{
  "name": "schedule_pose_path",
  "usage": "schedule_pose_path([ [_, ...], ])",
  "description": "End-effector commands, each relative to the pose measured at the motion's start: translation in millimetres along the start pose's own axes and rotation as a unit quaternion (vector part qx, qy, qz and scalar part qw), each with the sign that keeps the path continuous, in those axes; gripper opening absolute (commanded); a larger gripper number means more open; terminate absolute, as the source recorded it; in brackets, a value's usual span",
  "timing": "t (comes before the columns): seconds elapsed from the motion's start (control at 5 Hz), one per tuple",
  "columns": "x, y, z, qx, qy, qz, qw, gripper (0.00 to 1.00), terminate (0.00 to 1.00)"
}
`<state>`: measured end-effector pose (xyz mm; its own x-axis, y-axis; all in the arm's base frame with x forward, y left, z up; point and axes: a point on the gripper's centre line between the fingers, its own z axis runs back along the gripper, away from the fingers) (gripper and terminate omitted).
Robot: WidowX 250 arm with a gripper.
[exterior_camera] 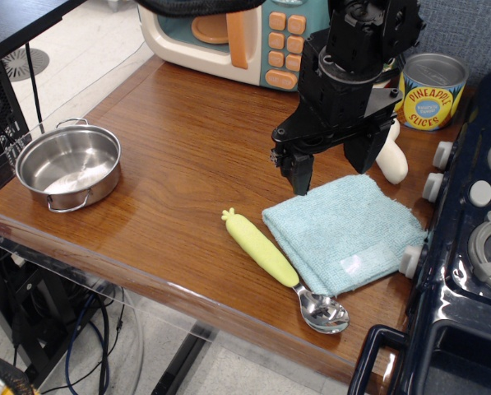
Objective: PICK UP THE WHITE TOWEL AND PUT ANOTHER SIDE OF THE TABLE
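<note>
steel pot [68, 167]: left end of table [187, 148], nothing inside. pineapple slices can [430, 90]: back right, closed. white towel [344, 230]: folded, light blue, flat on the table beside the toy stove [463, 247], directly below and in front of the gripper [331, 164]. gripper: black, fingers spread, holding nothing, tips just above the towel's back edge. spoon [282, 267] with yellow handle: touching the towel's left edge. toy microwave [237, 37]: rear. floor: pale.
</note>
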<state>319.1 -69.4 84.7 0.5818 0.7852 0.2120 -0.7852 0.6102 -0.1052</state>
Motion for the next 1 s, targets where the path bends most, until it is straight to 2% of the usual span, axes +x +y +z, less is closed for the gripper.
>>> schedule_pose_path([
  [0.0, 0.0, 0.0, 0.0, 0.000, 0.000, 0.000, 1.0000, 1.00, 0.00],
  [0.2, -11.0, -1.5, -9.4, 0.005, 0.016, -0.012, 0.9998, 1.00, 0.00],
  [0.8, -25.0, -1.1, -49.1, 0.033, 0.028, -0.023, 0.9988, 1.00, 0.00],
])
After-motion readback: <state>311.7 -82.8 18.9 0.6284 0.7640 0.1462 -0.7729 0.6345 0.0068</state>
